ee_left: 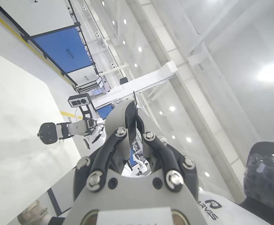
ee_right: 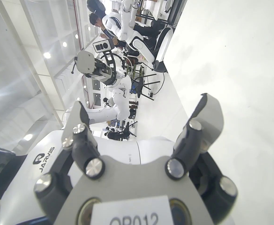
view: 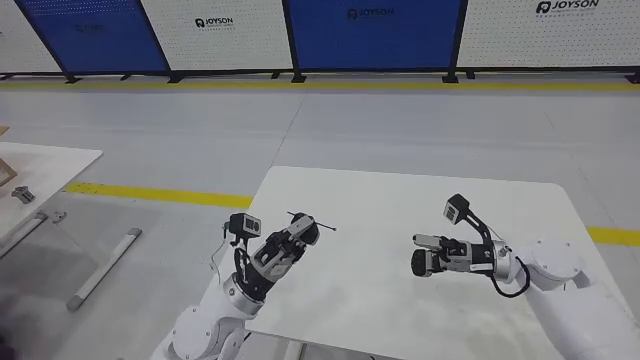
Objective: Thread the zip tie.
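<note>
**Left gripper** (view: 298,232): it sits in the lower left of the top view, over the near left edge of the white rectangular table (view: 400,200). Its two grey fingers are pressed together on a thin black plastic zip tie (view: 322,225). The zip tie lies crosswise at the fingertips. A short end projects toward the upper left of the frame, and a longer end projects right, toward the frame centre. In the left wrist view the strap stands out past the clamped fingertips as a narrow black strip.

**Right gripper** (ee_right: 143,103): it sits right of centre in the lower half of the top view, over the table. It faces the left gripper and is well apart from it. Its two grey fingers are spread wide, with nothing between them.

**Surroundings**: a row of blue and white partition panels (view: 370,10) runs along the upper edge of the top view. A yellow floor line (view: 150,193) crosses the grey floor in the middle left of the frame and passes behind the table
</note>
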